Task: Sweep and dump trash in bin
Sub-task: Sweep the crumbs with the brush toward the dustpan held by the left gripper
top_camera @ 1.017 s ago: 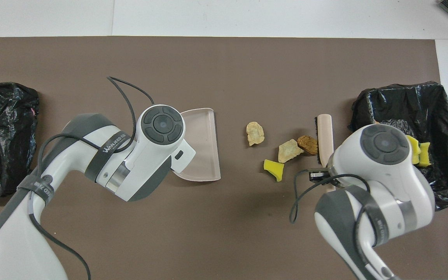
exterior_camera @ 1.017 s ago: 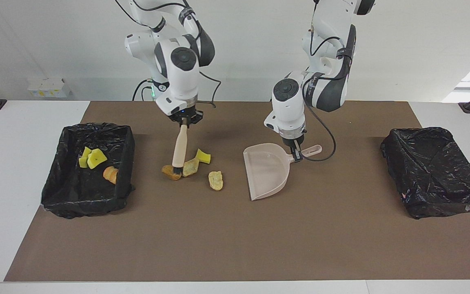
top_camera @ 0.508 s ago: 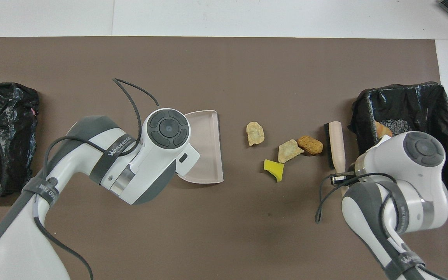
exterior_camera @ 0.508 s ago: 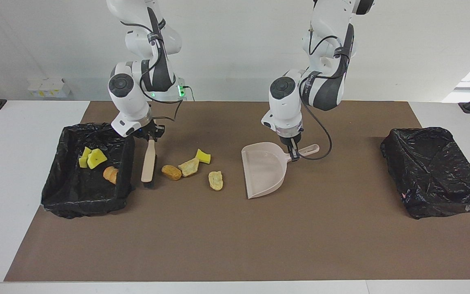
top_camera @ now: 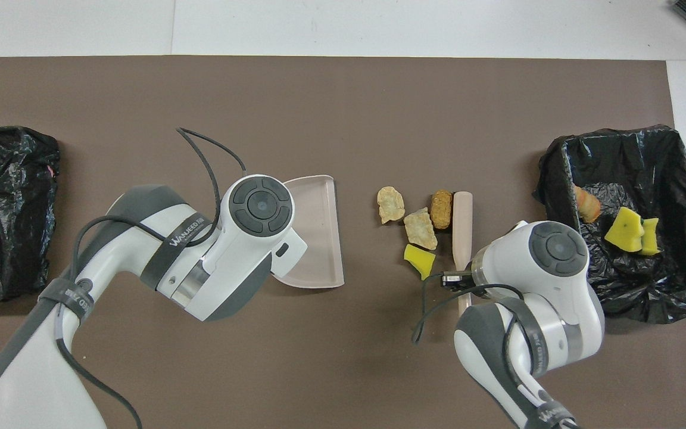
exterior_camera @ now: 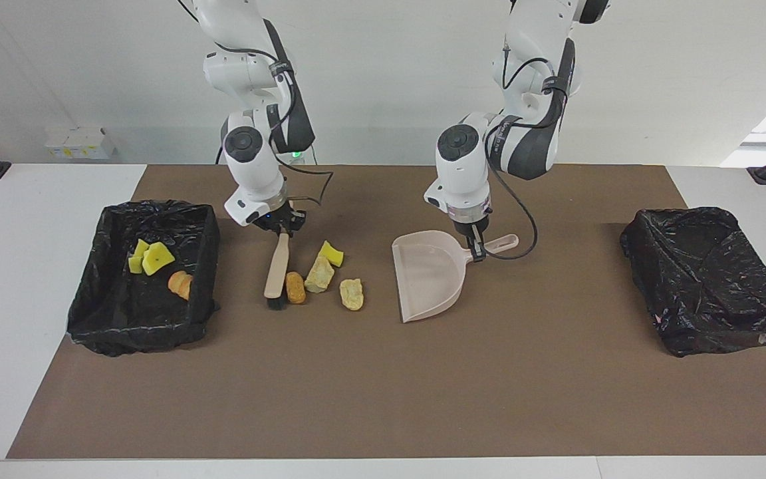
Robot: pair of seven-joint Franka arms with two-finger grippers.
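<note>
I've got the right gripper (exterior_camera: 281,228) clamped on the brush (exterior_camera: 276,272) handle, bristles down touching the brown lump (exterior_camera: 295,287), to shove trash (top_camera: 420,228) toward the dustpan (exterior_camera: 427,282). Left gripper (exterior_camera: 475,249) pinches the pan handle, mouth facing the scraps nearby. More scraps already in the bin (exterior_camera: 205,234) at right arm's end.

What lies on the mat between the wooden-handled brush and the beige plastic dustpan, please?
Four scraps: a brown crusty lump against the brush, a tan lump, a yellow sponge piece and a pale lump nearest the dustpan. Both views show this.
</note>
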